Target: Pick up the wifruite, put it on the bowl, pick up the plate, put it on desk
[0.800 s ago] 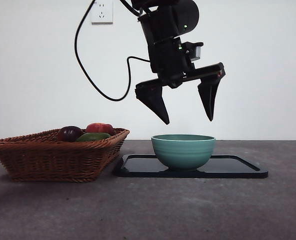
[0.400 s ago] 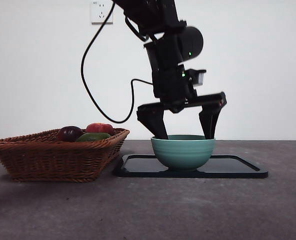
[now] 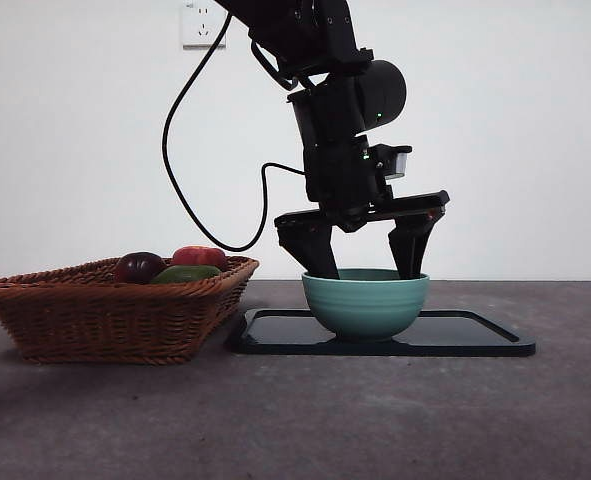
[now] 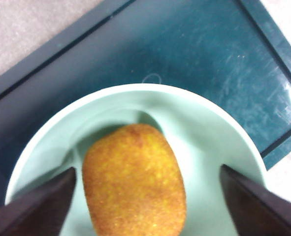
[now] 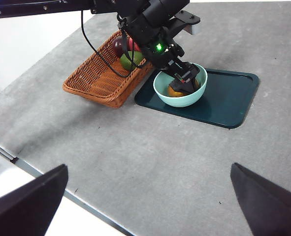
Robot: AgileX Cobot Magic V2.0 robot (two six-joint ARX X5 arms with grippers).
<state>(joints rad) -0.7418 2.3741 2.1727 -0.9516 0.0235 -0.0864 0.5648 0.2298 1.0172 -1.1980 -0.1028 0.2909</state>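
left gripper point(image 3: 363, 270) is down at the bowl point(image 3: 366, 303), jaws wide apart, tips dipping just inside the rim on either side. the wifruite point(image 4: 134, 180) lies on the bowl floor between the jaws, clear gaps both sides in the left wrist view, so nothing is gripped. reads as about to be gripped.

status as i judge it: the fruit is in the bowl, not yet gripped. left: close the left jaws on the fruit and lift it, then the plate move. the only plate-like thing here is the dark tray point(image 3: 475, 338) under the bowl, and it already lies flat on the worktop point(image 3: 295, 420), with the bowl standing on it. so lifting it means carrying bowl and fruit along, or shifting the bowl first. slip risk on that thin rim.

right gripper point(image 5: 150, 206) waits high and well away from the bowl, jaws wide, empty.

wicker basket point(image 3: 105, 310) holding other fruit sits just beside the tray, outside the left jaws' span.
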